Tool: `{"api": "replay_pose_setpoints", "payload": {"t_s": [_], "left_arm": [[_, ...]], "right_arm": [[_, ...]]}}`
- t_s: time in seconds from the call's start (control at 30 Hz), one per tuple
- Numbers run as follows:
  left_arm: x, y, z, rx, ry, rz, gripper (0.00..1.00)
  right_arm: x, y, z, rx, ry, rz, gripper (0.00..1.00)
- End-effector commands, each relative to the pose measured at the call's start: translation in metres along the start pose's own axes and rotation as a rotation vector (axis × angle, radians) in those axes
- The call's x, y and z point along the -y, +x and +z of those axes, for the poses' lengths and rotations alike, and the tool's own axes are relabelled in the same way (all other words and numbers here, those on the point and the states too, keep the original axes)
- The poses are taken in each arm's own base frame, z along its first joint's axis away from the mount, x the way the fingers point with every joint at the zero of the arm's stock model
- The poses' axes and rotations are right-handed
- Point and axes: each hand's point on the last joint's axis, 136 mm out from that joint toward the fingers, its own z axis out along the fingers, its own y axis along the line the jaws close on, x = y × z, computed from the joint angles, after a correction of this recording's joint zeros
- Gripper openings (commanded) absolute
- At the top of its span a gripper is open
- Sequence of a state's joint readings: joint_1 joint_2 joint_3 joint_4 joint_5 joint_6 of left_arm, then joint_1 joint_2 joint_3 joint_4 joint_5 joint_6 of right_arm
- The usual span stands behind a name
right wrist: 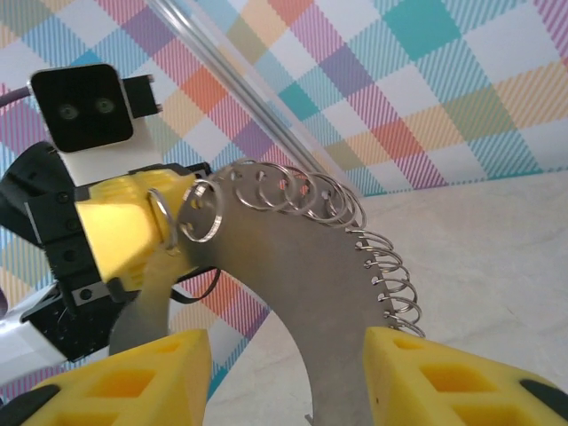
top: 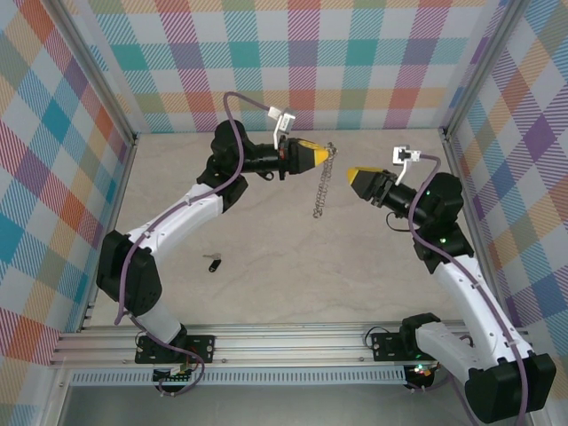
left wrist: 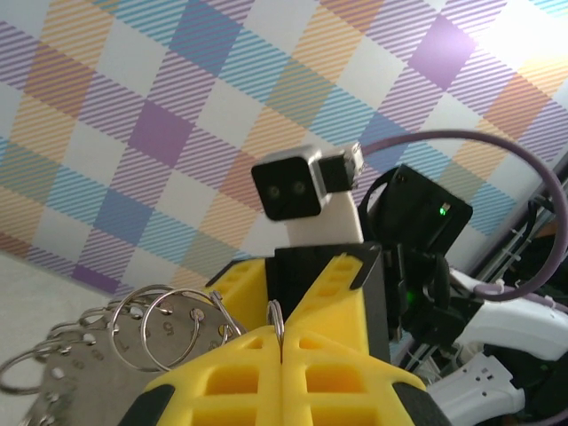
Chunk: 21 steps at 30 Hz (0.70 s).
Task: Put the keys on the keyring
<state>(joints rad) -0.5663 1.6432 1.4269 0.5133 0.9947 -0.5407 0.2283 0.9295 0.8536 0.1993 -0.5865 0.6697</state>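
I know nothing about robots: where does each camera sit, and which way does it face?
Top external: above and behind the arm bases, looking down at the table; both arms show.
Left wrist: looks over its own shut fingers toward the right gripper and checked wall.
Right wrist: looks between its own open fingers at the keyring, left gripper behind.
Shared: each wrist view catches the keyring and the opposite gripper.

- chequered wall panels: pastel plaid of teal, orange, purple, yellow
- flat tabletop: beige, faintly marbled
- thin metal keyring: silver-grey
- tiny key: black head
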Motion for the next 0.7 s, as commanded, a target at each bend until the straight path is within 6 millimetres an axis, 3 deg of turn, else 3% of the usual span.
{"api": "replay_pose_setpoints", "payload": {"t_s": [0.0, 0.23, 0.67], "left_arm": [[0.013, -0.007, -0.004, -0.048, 0.026, 0.072, 0.00], [0.018, 0.011, -0.007, -0.186, 0.035, 0.109, 0.00], [0.013, 0.027, -0.006, -0.282, 0.070, 0.085, 0.00]], "right_arm": [[-0.031, -0.011, 0.000, -0.026, -0.113, -0.103, 0.48], [-0.045, -0.016, 0.007, -0.078, -0.204, -0.131, 0.43], [-0.041, -0.017, 0.020, -0.129, -0.287, -0.115, 0.39]]}}
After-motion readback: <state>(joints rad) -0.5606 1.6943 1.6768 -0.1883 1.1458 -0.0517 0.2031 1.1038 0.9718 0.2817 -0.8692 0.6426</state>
